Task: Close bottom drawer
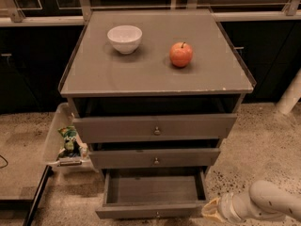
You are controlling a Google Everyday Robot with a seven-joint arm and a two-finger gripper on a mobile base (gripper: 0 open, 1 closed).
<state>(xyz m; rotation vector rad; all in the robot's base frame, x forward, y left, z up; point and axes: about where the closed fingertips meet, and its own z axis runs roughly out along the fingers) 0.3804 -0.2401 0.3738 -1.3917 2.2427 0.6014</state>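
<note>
The bottom drawer (153, 210) of the grey cabinet is pulled out far, its empty inside showing and its front at the bottom edge of the view. The mid drawer (155, 157) and top drawer (155, 127) above it stand slightly out. My gripper (212, 211) is at the bottom right, low by the floor, just beside the right end of the bottom drawer's front. The white arm (268, 202) runs off to the right.
A white bowl (124, 38) and a red apple (181, 54) sit on the cabinet top (155, 74). A clear bin (66, 142) with a green packet stands on the floor at the left. Dark cabinets line the back. A white post (290, 94) stands at the right.
</note>
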